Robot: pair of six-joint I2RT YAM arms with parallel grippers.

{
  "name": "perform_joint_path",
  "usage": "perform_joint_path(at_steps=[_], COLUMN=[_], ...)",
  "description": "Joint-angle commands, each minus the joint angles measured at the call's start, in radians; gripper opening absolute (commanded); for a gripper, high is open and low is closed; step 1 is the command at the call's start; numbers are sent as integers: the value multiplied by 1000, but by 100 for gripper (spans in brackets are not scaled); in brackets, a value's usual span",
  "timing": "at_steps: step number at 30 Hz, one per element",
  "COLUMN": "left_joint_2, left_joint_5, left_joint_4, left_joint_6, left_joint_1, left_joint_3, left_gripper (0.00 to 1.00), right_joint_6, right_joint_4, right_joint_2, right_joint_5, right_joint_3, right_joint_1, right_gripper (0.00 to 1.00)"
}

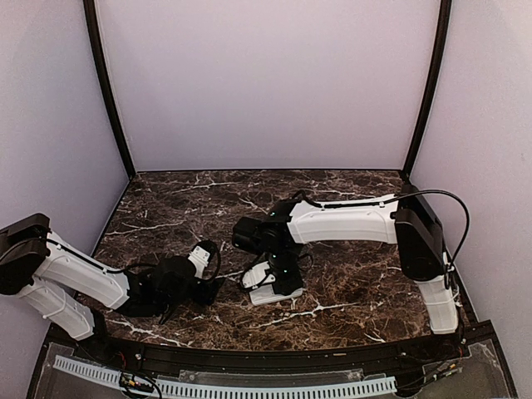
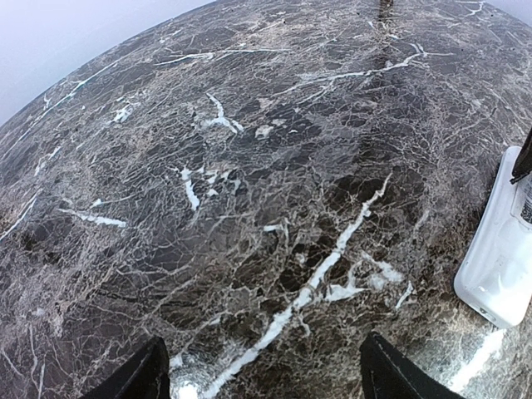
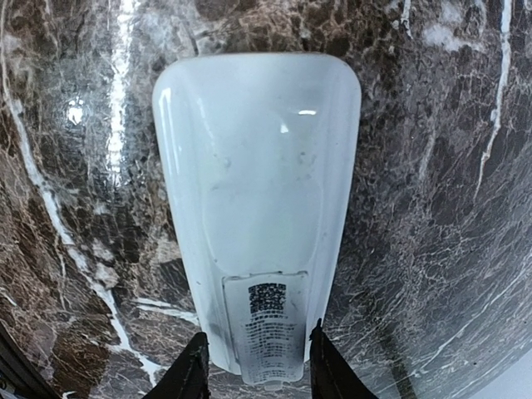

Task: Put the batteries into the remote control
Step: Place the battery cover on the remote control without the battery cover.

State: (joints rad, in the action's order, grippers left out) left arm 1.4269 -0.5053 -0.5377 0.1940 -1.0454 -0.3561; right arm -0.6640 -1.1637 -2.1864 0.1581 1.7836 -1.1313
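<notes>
Your right gripper (image 3: 258,366) hangs over the narrow end of the white plastic remote control (image 3: 258,191), with its two black fingers (image 3: 189,374) standing one on each side of that end. They lie very close to the remote's edges, but you cannot tell from here whether they are pressing on it or standing just clear. In the right wrist view the remote runs from 6 o'clock up to 12 o'clock. Its broad rounded end is at 12, and a rectangular panel with a printed label (image 3: 268,320) lies between the fingers at 6. The smooth face showing carries no screen or buttons. The remote lies flat on the dark brown marble table top (image 3: 432,208).

Your left gripper (image 2: 266,378) is spread wide and holds nothing; only veined marble shows between its dark fingertips (image 2: 141,378). In the left wrist view the remote's corner sits at about 3 o'clock. From above, the left gripper lies low at roughly 9 o'clock of the remote, near it but apart, and the remote lies toward 6 o'clock from the table's middle.
</notes>
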Motion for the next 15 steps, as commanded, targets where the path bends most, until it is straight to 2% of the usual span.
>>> perform_joint_path(at_steps=[1, 15], left_joint_2=[2, -16], left_joint_5=[7, 14], left_joint_4=[2, -6], left_joint_6=[-12, -25], left_joint_1=[-1, -1], left_joint_3=[-1, 4], left_gripper=[78, 78], right_joint_6=[11, 33], right_joint_4=[2, 25], right_joint_2=[-9, 59], right_joint_5=[6, -8], right_joint_3=[17, 29], right_joint_1=[-9, -7], right_gripper=[40, 57])
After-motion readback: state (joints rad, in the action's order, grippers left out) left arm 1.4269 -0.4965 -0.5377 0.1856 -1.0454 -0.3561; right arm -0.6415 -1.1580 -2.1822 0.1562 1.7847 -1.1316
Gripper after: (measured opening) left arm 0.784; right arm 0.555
